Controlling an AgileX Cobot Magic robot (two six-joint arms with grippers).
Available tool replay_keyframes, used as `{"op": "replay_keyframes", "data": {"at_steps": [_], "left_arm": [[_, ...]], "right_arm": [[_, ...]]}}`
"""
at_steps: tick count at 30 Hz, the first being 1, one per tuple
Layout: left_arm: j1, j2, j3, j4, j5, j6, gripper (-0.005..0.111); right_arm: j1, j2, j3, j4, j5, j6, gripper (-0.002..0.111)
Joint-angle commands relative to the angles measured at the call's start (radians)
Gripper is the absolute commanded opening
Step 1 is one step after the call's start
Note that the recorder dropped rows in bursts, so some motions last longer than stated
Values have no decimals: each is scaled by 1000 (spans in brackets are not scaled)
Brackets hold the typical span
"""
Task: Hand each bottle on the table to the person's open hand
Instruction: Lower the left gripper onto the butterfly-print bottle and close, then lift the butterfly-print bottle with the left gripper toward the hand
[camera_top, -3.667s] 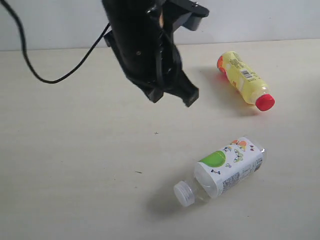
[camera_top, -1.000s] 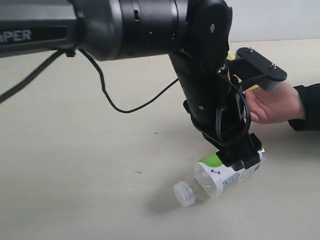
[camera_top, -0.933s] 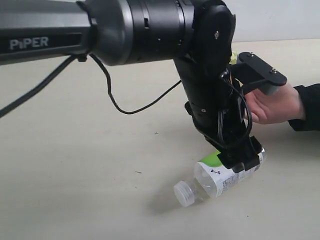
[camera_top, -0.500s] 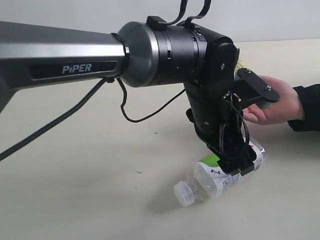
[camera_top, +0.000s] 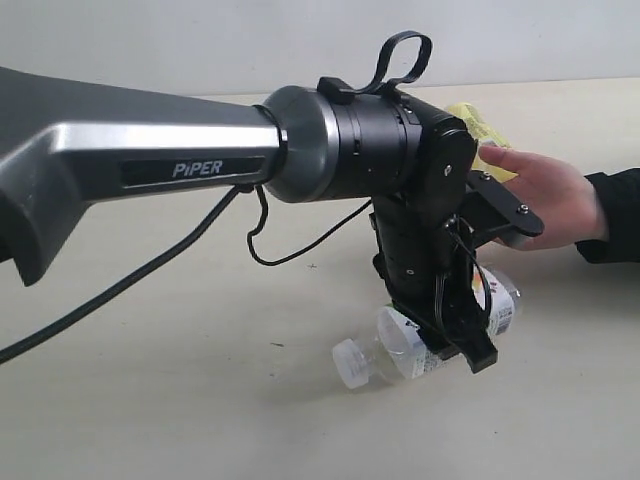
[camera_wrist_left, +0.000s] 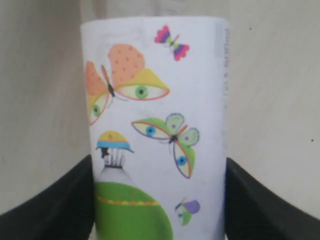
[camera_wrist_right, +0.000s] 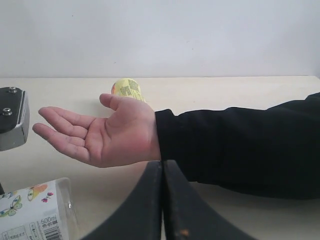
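Pale beige tabletop (camera_top: 150, 400) lies under everything. My left gripper (camera_top: 455, 335) is clamped across the waist of the wide white-capped butterfly-label plastic bottle (camera_wrist_left: 155, 125), a black finger (camera_wrist_left: 60, 210) on each flank, I judge to lift it and hand it to the person. The bottle sits low over the table, near the person's open palm-up hand (camera_top: 545, 190). My black wrist bracket (camera_top: 500, 205) juts between them, something to clear. Beyond the hand lies the yellow plastic bottle (camera_wrist_right: 127, 88). My right gripper (camera_wrist_right: 162, 167) is closed on nothing.

Plain pale grey-white wall (camera_top: 150, 40) across back; surface smooth, matte; light even, diffuse; shadows soft.
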Motion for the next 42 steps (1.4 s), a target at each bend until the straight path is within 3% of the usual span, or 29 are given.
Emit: {"op": "replay_keyframes", "data": {"at_steps": [1,3,14,25,29,35,42], "left_arm": [[-5,-3,-9,-4,53,-9,23],[-5,-3,-9,-7,81,-11,0],[-7,-58,-9,-12,126,-140,0],[-56,-159,-53,-9,105,-321,0],[-71,-172,-124,12,38,-435,0],[-54,-147,-280,186,-5,-794,0],[-33,12,-531,209,15,-944,0]], "right_arm": [[-6,-4,4,-2,-2,0,0],[-6,-4,4,-2,-2,0,0],[-6,-4,4,-2,-11,0,0],[-6,-4,4,-2,-11,0,0],[-6,-4,4,-2,-11,0,0],[-6,-4,4,-2,-11,0,0],[-6,-4,4,-2,-11,0,0]]}}
